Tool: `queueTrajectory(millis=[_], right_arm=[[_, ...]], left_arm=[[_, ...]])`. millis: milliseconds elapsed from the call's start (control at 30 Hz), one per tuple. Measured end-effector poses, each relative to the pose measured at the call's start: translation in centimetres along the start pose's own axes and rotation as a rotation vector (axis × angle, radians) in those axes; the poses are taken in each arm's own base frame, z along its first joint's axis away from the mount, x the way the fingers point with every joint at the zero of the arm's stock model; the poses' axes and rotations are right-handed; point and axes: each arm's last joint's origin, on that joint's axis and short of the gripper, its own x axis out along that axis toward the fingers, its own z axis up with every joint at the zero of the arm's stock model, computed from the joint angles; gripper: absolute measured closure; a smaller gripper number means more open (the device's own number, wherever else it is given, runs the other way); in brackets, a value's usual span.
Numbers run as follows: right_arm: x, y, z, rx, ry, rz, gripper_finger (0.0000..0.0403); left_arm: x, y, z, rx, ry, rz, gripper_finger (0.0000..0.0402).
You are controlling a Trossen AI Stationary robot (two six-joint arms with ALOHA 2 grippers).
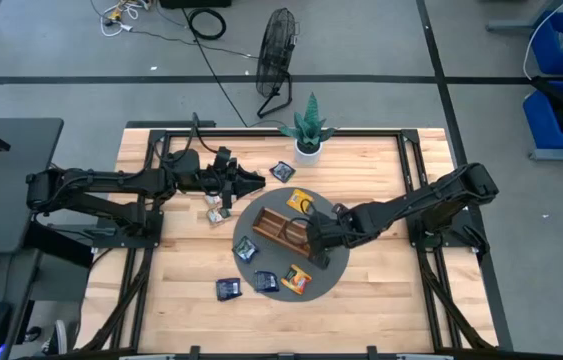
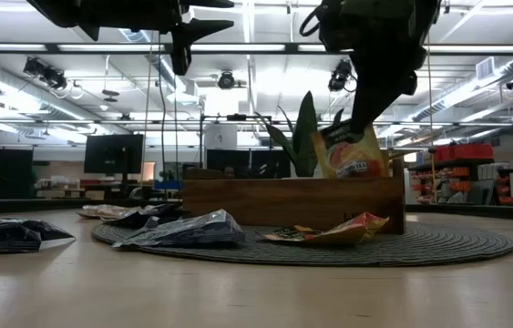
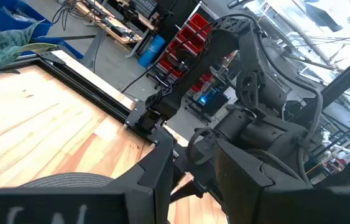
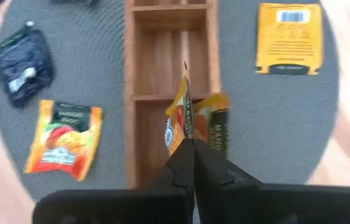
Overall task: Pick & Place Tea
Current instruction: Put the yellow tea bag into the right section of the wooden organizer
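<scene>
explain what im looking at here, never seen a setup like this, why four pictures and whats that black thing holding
It is a robot with two dark arms at a wooden table. One picture looks down from above, one looks across at table height, and one comes from each wrist. On a round grey mat sit a wooden tray and scattered tea sachets. The right hand is shut on a yellow-orange sachet above the tray. The left hand hangs beside the mat, holding nothing visible.
</scene>
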Motion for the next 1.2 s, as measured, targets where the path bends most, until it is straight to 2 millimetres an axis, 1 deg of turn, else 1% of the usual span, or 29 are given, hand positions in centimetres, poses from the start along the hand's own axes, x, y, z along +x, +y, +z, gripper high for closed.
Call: queueTrajectory(millis=[167,267,567,867,933,1033,1200], right_arm=[[-0.1,0.1,-0.2,-0.005,-0.01,-0.018,0.0403],[-0.2,0.3,-0.7,-0.005,-0.014,-0.048,0.0403],[1.5,0.6,-2.7,0.012,-0.039,-0.05,0.0403],[2.2,0.3,-3.3,0.016,-0.046,-0.067,0.04],[2.2,0.3,-3.3,0.032,-0.051,-0.068,0.0391],[2.2,0.3,-3.3,0.031,-0.053,-0.07,0.0366],[2.1,0.1,-3.4,0.049,-0.038,-0.088,0.0301]], left_arm=[[0.0,0.0,0.0,-0.007,0.0,0.0,0.028],[0.0,0.0,0.0,-0.007,0.0,0.0,0.028],[0.0,0.0,0.0,-0.007,-0.001,0.0,0.028],[0.0,0.0,0.0,-0.015,-0.001,0.0,0.028],[0.0,0.0,0.0,-0.015,-0.001,-0.001,0.028],[0.0,0.0,0.0,-0.015,-0.001,0.0,0.028],[0.0,0.0,0.0,-0.016,-0.001,0.0,0.028]])
